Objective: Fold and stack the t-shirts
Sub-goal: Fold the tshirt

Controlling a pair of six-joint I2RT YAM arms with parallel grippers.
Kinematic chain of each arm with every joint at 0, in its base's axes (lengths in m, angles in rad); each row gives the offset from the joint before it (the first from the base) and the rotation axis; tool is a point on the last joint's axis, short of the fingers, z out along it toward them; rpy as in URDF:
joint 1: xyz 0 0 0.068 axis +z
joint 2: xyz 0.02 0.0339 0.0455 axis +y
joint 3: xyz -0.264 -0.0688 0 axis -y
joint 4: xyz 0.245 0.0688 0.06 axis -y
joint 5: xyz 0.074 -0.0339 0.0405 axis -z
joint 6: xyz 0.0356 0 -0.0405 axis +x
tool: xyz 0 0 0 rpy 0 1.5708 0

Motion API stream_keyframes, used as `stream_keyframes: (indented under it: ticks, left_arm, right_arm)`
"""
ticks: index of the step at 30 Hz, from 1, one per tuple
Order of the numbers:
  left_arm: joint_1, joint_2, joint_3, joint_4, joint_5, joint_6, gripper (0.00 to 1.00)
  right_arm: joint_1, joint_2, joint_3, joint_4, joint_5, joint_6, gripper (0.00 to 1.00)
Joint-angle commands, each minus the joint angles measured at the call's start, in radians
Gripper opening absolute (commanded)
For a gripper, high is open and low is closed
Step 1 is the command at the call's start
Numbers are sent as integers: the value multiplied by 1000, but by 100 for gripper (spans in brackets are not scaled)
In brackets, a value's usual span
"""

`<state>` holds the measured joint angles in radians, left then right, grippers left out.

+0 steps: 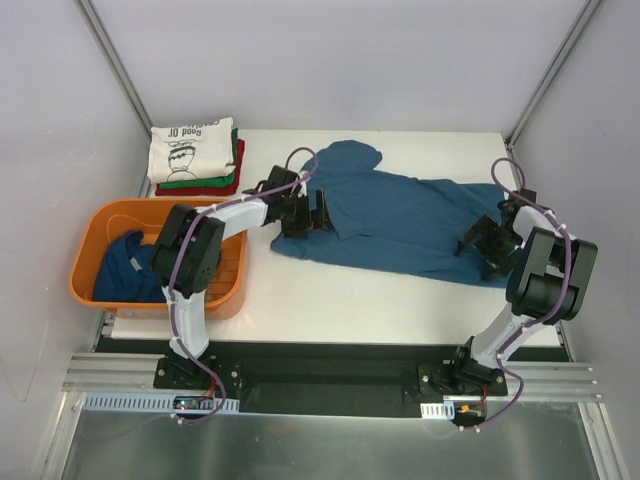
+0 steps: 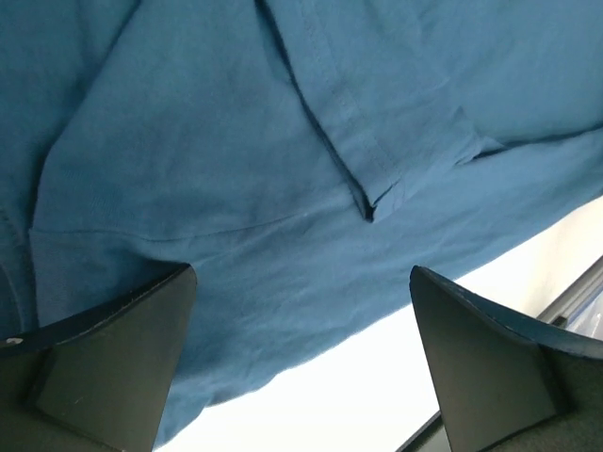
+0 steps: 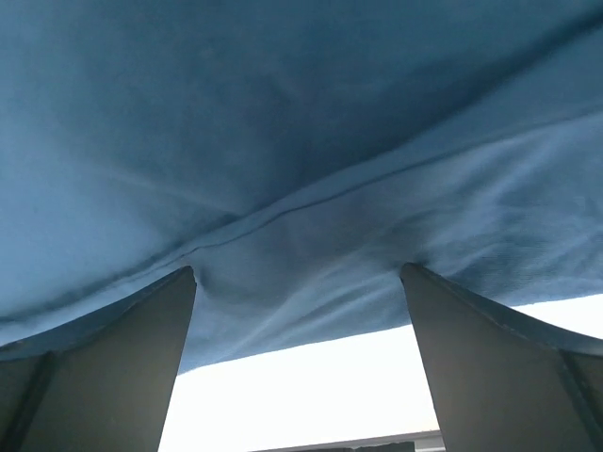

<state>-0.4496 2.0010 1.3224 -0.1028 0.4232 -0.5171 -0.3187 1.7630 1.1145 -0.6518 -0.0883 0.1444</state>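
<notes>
A dark blue t-shirt (image 1: pixel 400 220) lies spread across the white table (image 1: pixel 330 300), one part reaching toward the back. My left gripper (image 1: pixel 305 215) stands open at the shirt's left end. In the left wrist view, the gripper (image 2: pixel 301 273) has its fingers wide apart over the blue t-shirt (image 2: pixel 236 141) and its hem. My right gripper (image 1: pixel 480 245) is open at the shirt's right end. In the right wrist view, the gripper (image 3: pixel 297 273) has its tips against the blue cloth (image 3: pixel 283 122) and grips nothing. Folded cream, green and red t-shirts (image 1: pixel 195 155) are stacked at the back left.
An orange tub (image 1: pixel 225 275) sits left of the table's front, beside the left arm, with another dark blue shirt (image 1: pixel 125 265) bunched inside. Grey walls enclose the table on three sides. Bare white tabletop (image 2: pixel 377 377) shows in front of the spread shirt.
</notes>
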Motion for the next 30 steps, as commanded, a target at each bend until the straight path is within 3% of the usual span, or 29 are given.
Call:
stream_keyframes:
  ticks: [1,5,8,17,25,30]
  left_arm:
    - [2,-168,-213,-117,-58,-35,99]
    - [-35,-332,-369,-118,-49,-84,99]
    - [-84,-411,-399,-123,-61,-110,99]
    - [-156,-463,-258,-172,-142,-110,99]
    - [-244,-292,-166,-173,-101,-104,69]
    - [-267,-222,-150,-173,-112,-135,64]
  right_arm:
    - [-31,-63,-91,-29,9,-22,97]
    - [-39,-131,-153,-63,41,-26,97]
    - [-37,-200,-194,-65,24,-23,97]
    - [41,-373,-113,-121,25,-51,97]
    - [43,-410,-133,-121,58,-16,97]
    - [43,-433,-137,-114,62,-8,97]
